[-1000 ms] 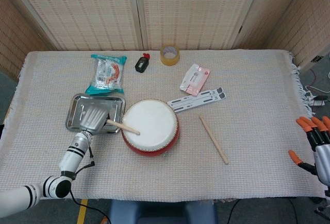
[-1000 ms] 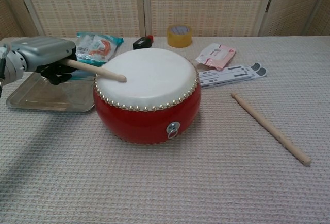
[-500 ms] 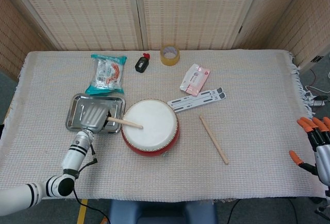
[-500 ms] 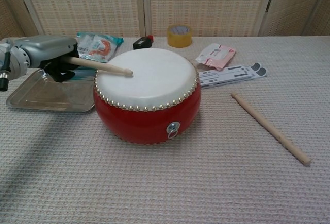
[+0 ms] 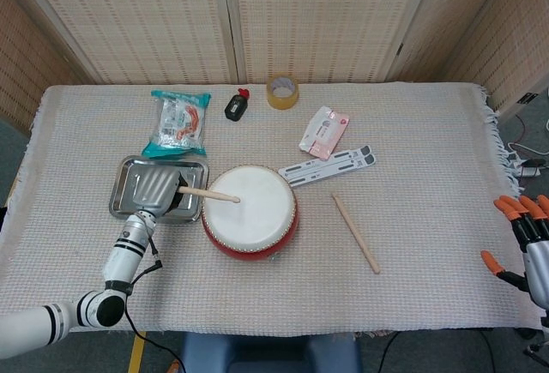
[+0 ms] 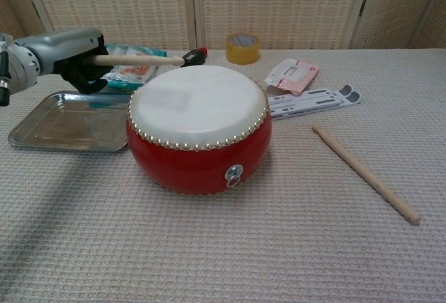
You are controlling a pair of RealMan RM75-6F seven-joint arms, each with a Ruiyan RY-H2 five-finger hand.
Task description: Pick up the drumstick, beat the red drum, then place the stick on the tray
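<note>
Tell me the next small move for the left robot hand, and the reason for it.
Probably bring the drumstick down onto the red drum. The left robot hand grips the stick roughly level, raised clear above the white drumhead in the chest view, its tip over the drum's middle. The tray lies just below for afterwards.

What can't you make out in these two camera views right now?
- Right hand: cut off by the head view's right edge, absent from the chest view; its hold unclear.
- Left hand's fingers on the raised wooden drumstick: hidden by the hand's silver back in the head view.
- Printing on the pink-and-white packet: too small.
</note>
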